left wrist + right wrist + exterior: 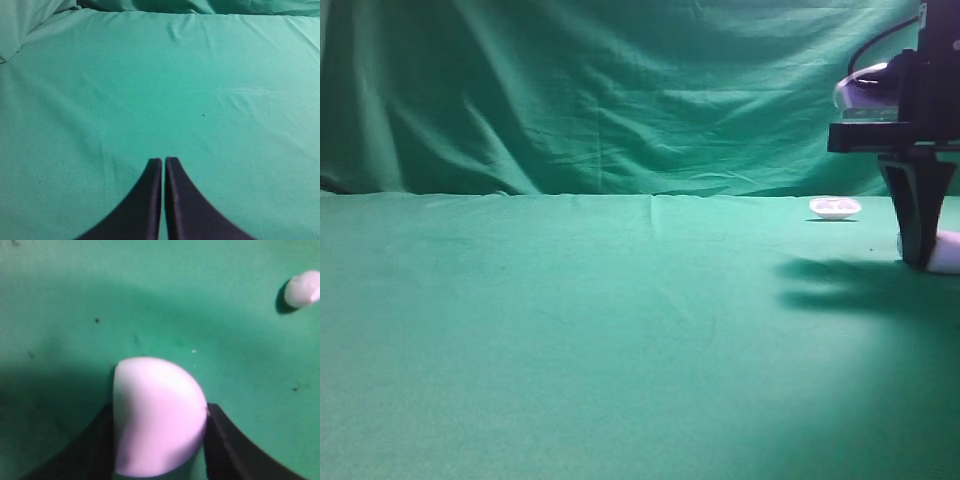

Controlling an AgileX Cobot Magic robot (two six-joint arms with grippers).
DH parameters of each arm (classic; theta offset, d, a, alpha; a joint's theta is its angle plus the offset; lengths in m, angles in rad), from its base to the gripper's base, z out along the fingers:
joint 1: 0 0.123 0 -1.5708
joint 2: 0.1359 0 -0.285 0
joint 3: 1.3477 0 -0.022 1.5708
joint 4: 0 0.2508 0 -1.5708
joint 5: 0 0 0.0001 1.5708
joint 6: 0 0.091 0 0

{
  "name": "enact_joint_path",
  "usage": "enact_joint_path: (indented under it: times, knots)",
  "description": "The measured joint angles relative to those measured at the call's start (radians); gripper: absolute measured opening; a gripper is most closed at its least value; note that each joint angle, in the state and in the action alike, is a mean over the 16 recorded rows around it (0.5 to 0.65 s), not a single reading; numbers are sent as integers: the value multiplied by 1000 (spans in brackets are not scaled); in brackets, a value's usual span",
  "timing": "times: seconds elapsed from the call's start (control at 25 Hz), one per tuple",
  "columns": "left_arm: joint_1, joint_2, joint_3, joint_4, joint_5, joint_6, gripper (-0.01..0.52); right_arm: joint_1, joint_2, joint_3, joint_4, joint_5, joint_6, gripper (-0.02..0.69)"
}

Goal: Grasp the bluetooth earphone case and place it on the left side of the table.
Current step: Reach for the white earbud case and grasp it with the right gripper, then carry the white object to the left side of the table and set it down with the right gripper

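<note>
Two grippers, one closed, one clamped

The left gripper (163,162) sits at the bottom centre of its wrist view, fingers pressed together. The right gripper (159,415) points down at far right, fingers against both sides of the bluetooth earphone case (157,415).

No legible text or markings anywhere

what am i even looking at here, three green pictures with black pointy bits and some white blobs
It is a two-armed robot working over a table covered in green cloth. The wide picture looks across the table from in front. The other two come from cameras on each arm's wrist, looking down past the black fingers.

The left gripper hangs over bare cloth with its jaws together, holding nothing.

The right gripper has a finger on each side of a white earphone case, touching both flanks; the case sits on the cloth at the table's right edge. A small white pebble-like piece lies nearby, and a shallow white dish sits further back.
</note>
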Motion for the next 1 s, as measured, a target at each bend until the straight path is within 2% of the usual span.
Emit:
enact_joint_path:
  times: [0.28, 0.72, 1.0]
  knots:
    - [0, 0, 0, 0, 0, 0, 0, 179, 102, -281, 39, 43, -38, 325]
    - [0, 0, 0, 0, 0, 0, 0, 449, 429, -648, 60, 19, -50, 328]
    - [0, 0, 0, 0, 0, 0, 0, 512, 544, -762, 62, -13, -44, 425]
